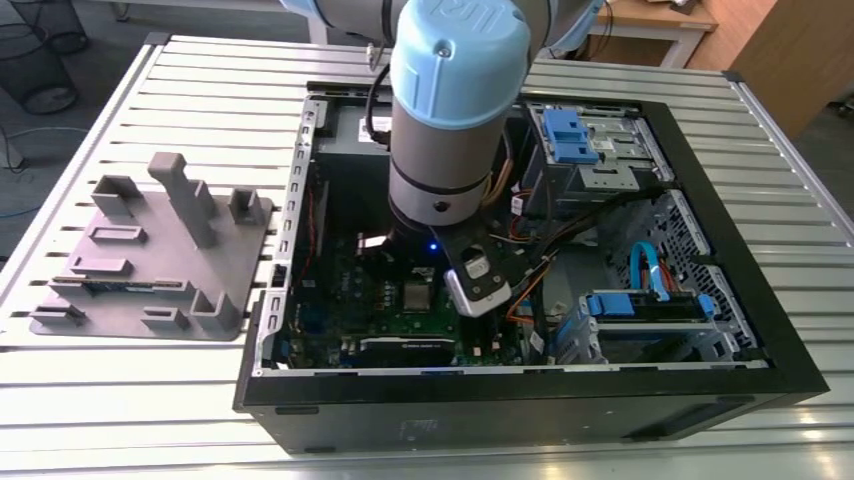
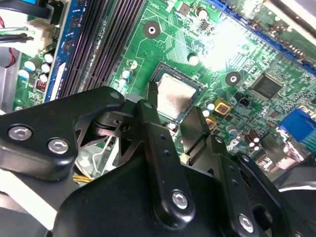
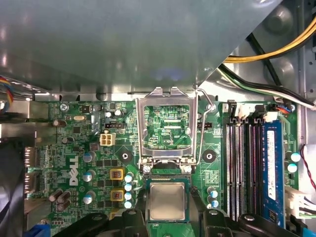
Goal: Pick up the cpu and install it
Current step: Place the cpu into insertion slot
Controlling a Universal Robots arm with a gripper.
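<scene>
A slatted metal table (image 1: pixel 160 420) carries the whole job, with an open computer case (image 1: pixel 534 415) lying on its side nearest the exterior view's camera and the robot arm (image 1: pixel 454 110) reaching down into it.

In the second wrist view the gripper (image 2: pixel 172 109) is closest to the lens, low over the motherboard (image 2: pixel 163 44). Its black fingers (image 2: pixel 150 106) stand either side of the cpu, and they look parted a little wider than the chip, so I judge it released rather than clamped. In the first wrist view the cpu (image 3: pixel 167 200) lies flat and square in its socket, silver top up, with a thin rim of the socket showing all round.

Just beyond it the socket's metal retention frame (image 3: pixel 165 126) is swung up and open, with its wire lever (image 3: pixel 210 106) raised beside it. So the pick and the placing look done, while the clamp over the chip is not yet closed. Further out run the dark memory slots (image 3: pixel 242 168).

On the exterior view's left, well apart from the case, the grey holder tray (image 1: pixel 147 265) sits on the slats. Past the table are a wire basket (image 1: pixel 40 60) on the floor and a wooden desk (image 1: pixel 661 25).
</scene>
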